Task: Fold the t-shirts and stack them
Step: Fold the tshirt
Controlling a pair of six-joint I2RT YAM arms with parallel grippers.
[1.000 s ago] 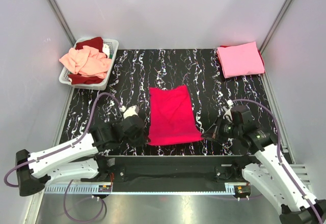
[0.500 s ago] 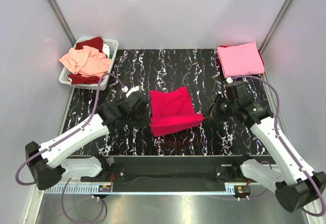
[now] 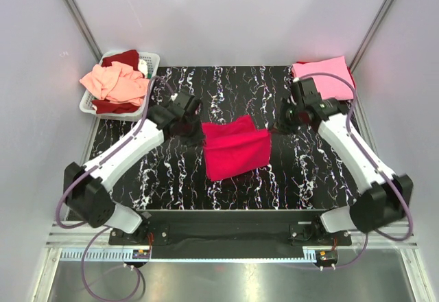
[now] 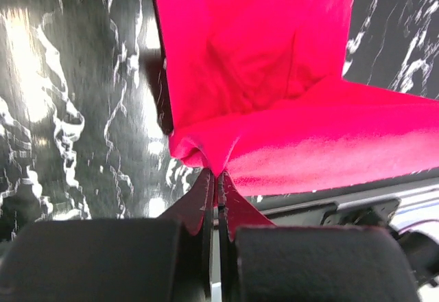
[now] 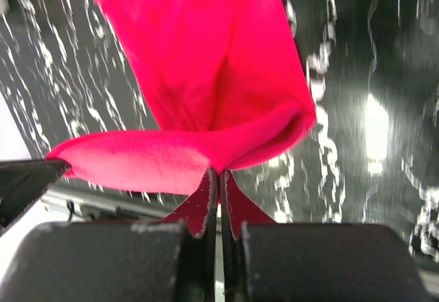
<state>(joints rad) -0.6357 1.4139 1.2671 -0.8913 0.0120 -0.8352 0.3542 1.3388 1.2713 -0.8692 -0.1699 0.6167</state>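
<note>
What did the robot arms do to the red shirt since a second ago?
Both grippers, left and right, stayed pinched on the red shirt's near corners and carried that edge up and away toward the far edge, folding the shirt over itself. The pink shirt and the basket of clothes did not move.
</note>
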